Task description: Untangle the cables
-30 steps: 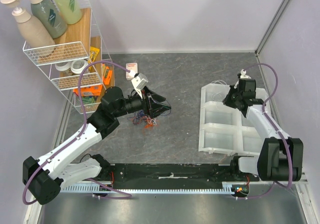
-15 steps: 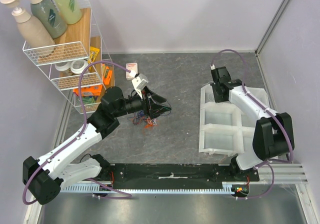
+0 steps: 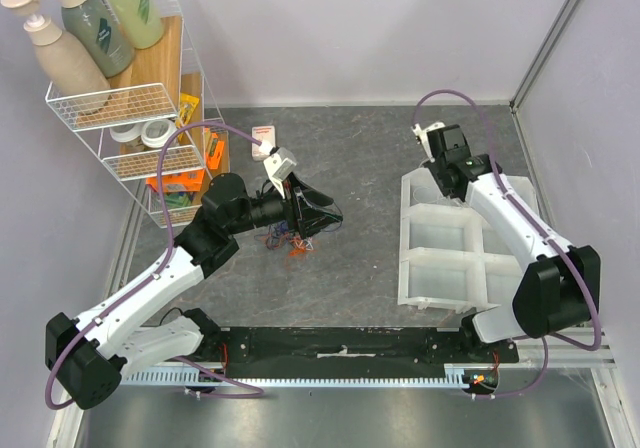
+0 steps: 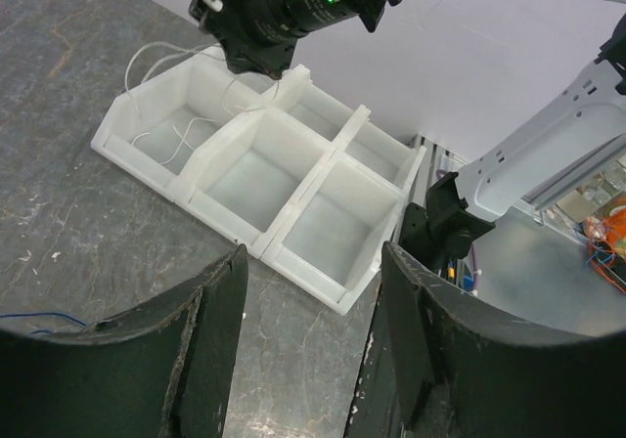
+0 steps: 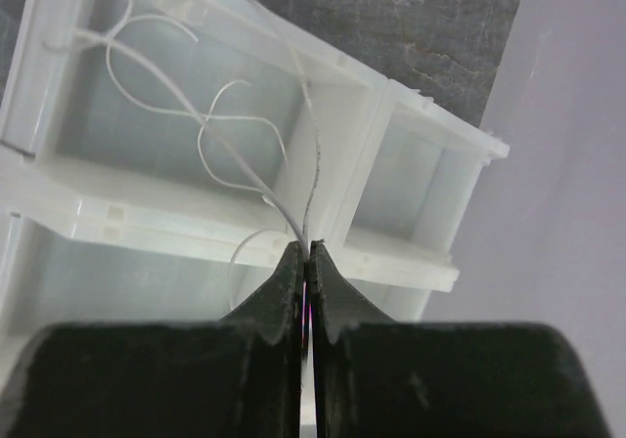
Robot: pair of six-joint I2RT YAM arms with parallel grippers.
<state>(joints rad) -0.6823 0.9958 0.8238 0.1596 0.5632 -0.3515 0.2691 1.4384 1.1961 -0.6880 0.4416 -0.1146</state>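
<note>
A tangle of purple, dark blue and orange-red cables [image 3: 289,238] lies on the grey table under my left gripper [image 3: 322,211], which is open and empty; in the left wrist view [image 4: 311,340] its jaws stand wide apart over bare table. My right gripper [image 3: 447,183] is shut on white cables [image 5: 240,135] over the far-left compartment of the white tray [image 3: 455,268]. The white cables loop from its tips [image 5: 305,252] down into that compartment. They also show in the left wrist view [image 4: 181,130].
A wire shelf rack [image 3: 120,108] with pump bottles, tape rolls and orange items stands at the far left. A small white box [image 3: 263,136] lies behind the left arm. Walls close in the back and right. A black rail [image 3: 340,348] runs along the near edge.
My right gripper has risen a little and turned above the tray's far-left compartment. My left arm has not moved.
</note>
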